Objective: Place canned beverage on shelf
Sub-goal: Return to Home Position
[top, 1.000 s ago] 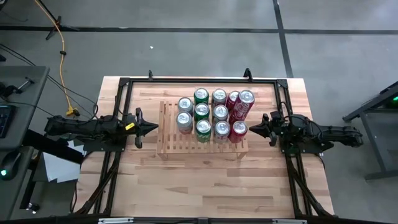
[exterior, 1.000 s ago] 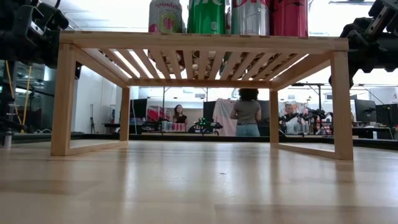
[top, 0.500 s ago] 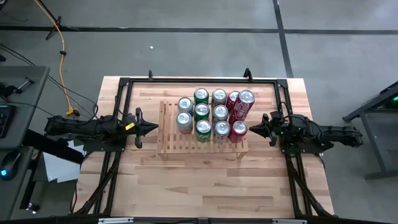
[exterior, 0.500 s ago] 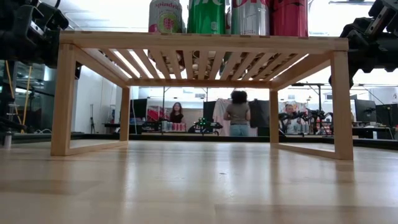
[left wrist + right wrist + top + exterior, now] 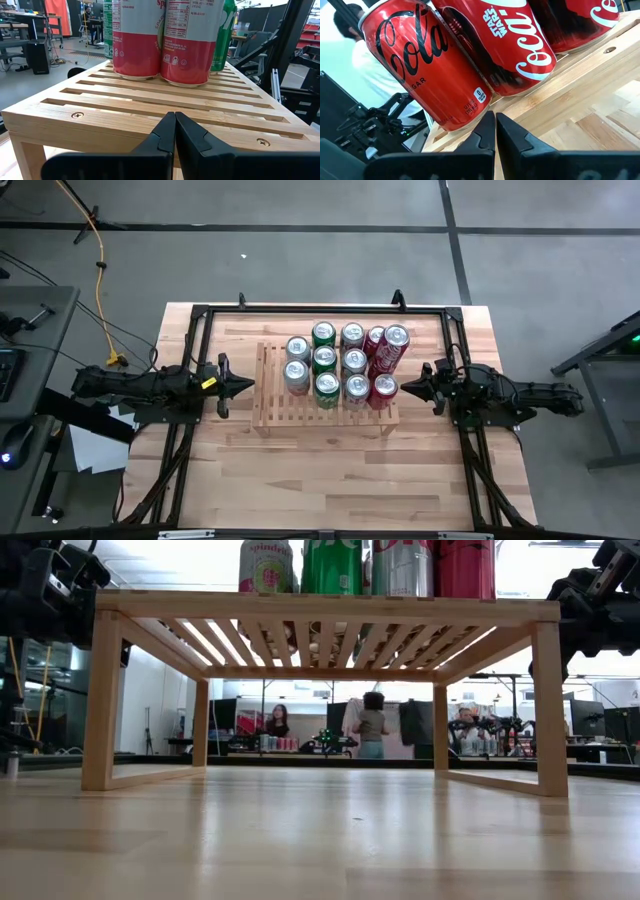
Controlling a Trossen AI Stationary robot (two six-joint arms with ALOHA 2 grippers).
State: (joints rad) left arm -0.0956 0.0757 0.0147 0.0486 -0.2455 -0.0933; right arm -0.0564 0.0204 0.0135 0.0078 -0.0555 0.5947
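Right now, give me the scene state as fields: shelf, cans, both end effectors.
shelf: light wood slatted rack, centred on the table
cans: all on the shelf, grouped toward the right arm's end; slats at the left arm's end are bare
colours: white-pink cans, green cans, red cans
left end effector: shut, empty, just off the shelf's end
right end effector: shut, empty, beside the red cans
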